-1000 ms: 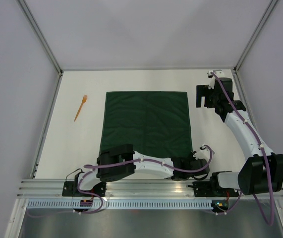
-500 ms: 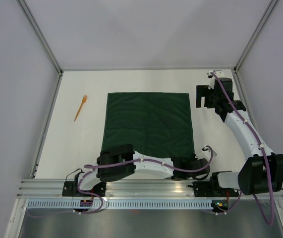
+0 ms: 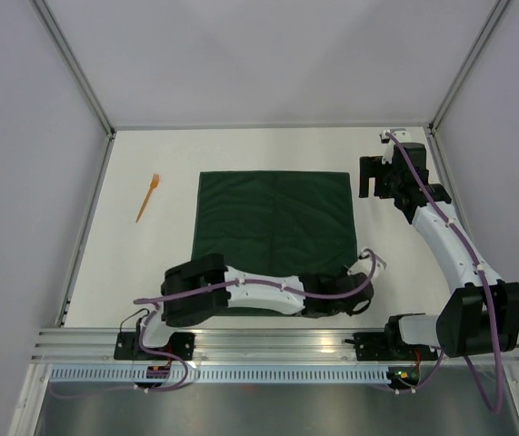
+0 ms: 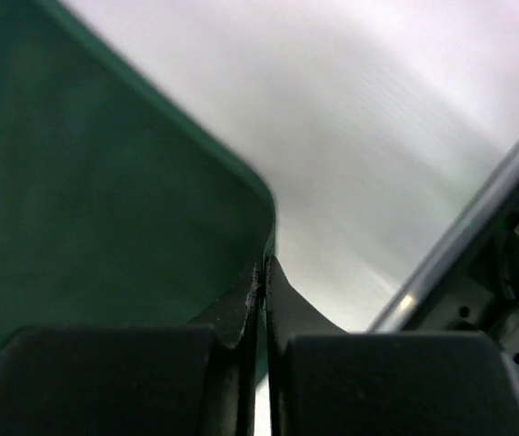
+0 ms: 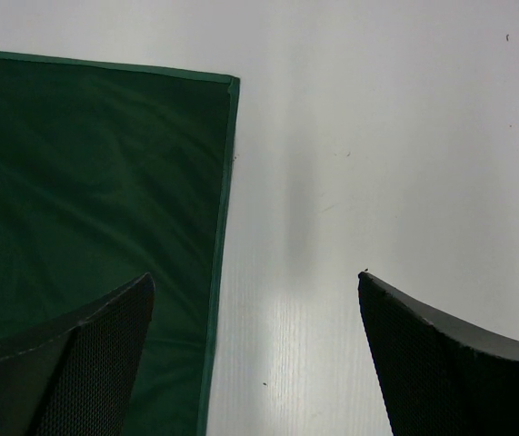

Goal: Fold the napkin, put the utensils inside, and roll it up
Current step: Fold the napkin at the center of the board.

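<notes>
1. Nearest the bases, the left arm (image 3: 259, 292) is stretched low along the near edge of the table (image 3: 132, 263), reaching toward the right and crossing over the near hem of the napkin (image 3: 273, 222).
2. The left pincer (image 4: 264, 277) is closed tight, its two fingers pressed together with no gap to be seen. The napkin's near right corner is pinched between them (in the left wrist view the green hem runs straight down into the seam where the fingers meet).
3. The napkin is spread open in the middle of the table. It is dark green with faint crease lines, and part of its near edge is hidden beneath the left arm.
4. An orange fork (image 3: 148, 197) is laid on the table to the left of the napkin, well apart from it, with its tines pointed toward the far side.
5. The right pincer (image 5: 253, 277) is held wide open by the napkin's far right corner, with nothing gripped. One finger is seen over the napkin's right margin and the other over bare table.
</notes>
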`<action>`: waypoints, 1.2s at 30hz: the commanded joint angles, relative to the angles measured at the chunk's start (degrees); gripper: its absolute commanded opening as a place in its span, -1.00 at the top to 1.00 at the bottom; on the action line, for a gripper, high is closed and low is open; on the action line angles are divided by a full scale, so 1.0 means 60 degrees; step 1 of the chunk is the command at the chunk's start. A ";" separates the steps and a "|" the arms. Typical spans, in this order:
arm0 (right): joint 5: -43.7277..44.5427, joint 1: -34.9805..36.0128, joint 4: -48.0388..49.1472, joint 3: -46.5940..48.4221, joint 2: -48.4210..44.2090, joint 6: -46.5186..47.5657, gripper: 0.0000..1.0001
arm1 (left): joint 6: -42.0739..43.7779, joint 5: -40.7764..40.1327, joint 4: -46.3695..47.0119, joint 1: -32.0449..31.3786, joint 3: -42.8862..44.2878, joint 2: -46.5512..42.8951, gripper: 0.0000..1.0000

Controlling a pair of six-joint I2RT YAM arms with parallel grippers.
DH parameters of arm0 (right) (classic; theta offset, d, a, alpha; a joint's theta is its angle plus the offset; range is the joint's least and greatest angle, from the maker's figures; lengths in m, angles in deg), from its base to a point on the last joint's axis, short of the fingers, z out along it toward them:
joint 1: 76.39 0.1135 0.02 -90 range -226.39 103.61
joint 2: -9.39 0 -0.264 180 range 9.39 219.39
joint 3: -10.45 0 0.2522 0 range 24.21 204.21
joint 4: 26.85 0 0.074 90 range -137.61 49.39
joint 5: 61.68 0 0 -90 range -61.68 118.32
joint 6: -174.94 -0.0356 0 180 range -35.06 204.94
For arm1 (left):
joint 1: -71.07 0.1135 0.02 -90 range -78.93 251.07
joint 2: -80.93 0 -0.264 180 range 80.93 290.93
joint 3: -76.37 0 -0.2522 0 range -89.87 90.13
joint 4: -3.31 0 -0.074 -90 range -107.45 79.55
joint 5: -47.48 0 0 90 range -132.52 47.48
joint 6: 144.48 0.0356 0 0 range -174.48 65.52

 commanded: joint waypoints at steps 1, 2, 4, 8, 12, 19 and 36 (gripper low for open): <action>0.0034 -0.0030 -0.0290 0.0203 -0.0067 0.0005 -0.96 | -0.0777 -0.0164 0.0286 0.1020 -0.0597 -0.1377 0.95; 0.0034 -0.0030 -0.0276 0.0188 -0.0067 0.0005 -0.96 | -0.0865 -0.0062 0.0315 0.1227 -0.0947 -0.1741 0.95; 0.0005 -0.0030 -0.0276 0.0188 -0.0067 0.0034 -0.96 | -0.1056 0.0071 0.0301 0.1854 -0.1300 -0.2080 0.95; 0.0005 -0.0030 -0.0305 0.0188 -0.0096 0.0020 -0.96 | -0.1451 0.0655 0.0315 0.3057 -0.2121 -0.2828 0.95; -0.0068 -0.0030 -0.0305 0.0174 -0.0111 0.0034 -0.95 | -0.1686 0.1081 0.0257 0.4288 -0.2898 -0.3573 0.95; -0.0186 -0.0030 -0.0320 0.0159 -0.0126 0.0020 -0.95 | -0.1672 0.1638 -0.0153 0.6659 -0.3440 -0.4234 0.95; -0.0318 -0.0030 -0.0349 0.0086 -0.0170 0.0034 -0.94 | -0.1218 0.2795 -0.0841 0.9855 -0.2196 -0.3533 0.95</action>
